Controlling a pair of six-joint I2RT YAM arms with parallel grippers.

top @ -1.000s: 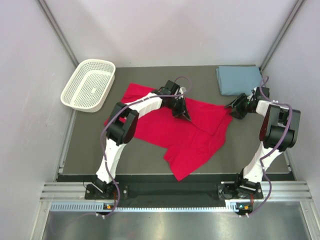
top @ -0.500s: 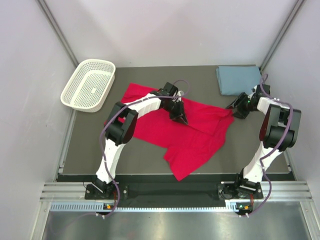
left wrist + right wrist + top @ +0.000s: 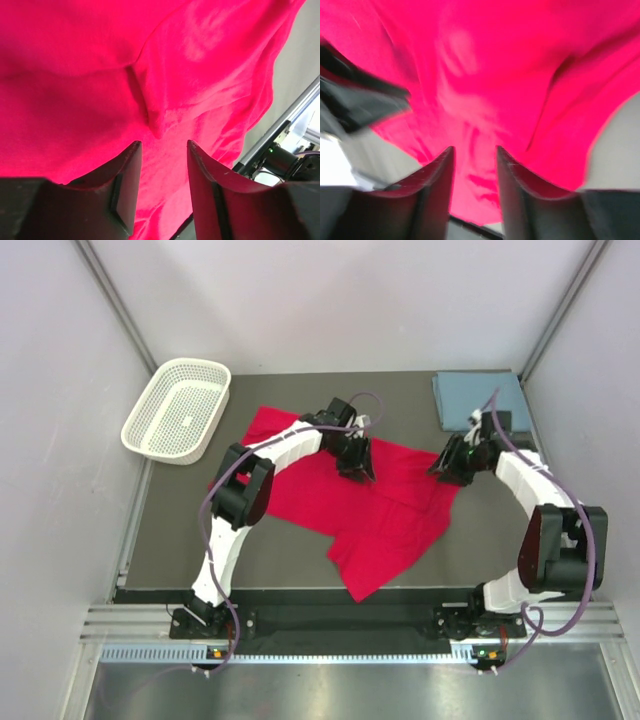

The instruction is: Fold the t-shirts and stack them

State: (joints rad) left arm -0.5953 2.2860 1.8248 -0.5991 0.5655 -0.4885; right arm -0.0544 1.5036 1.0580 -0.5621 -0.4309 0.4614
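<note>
Two shirts to handle, and only the red shirt (image 3: 390, 540) under work now. Seems, judging from the lay of the cloth, to be a step of choosing new hold points for a fold.

To do it well: lower each gripper straight onto one clean edge or corner, not onto a bunched ridge. Pinch only as many layers as the fold needs. Lift both sides together and at equal height, so as not to drag the cloth into more wrinkles. Keep clear of the blue-grey shirt (image 3: 478, 398), already folded at the far right corner of the table (image 3: 180, 530).

For the left gripper (image 3: 357, 468): fingers (image 3: 125, 185) moderately apart, nothing between them, close over a small raised crease in the middle of the red cloth; cannot tell if touching.

For the right gripper (image 3: 447, 465): fingers (image 3: 435, 185) also apart with a middle gap, nothing visibly pinched, though the view is blurred. Red cloth directly beneath, at its right end.

Lies crumpled across the middle of the table, between both arms, with one flap reaching toward the near edge.
</note>
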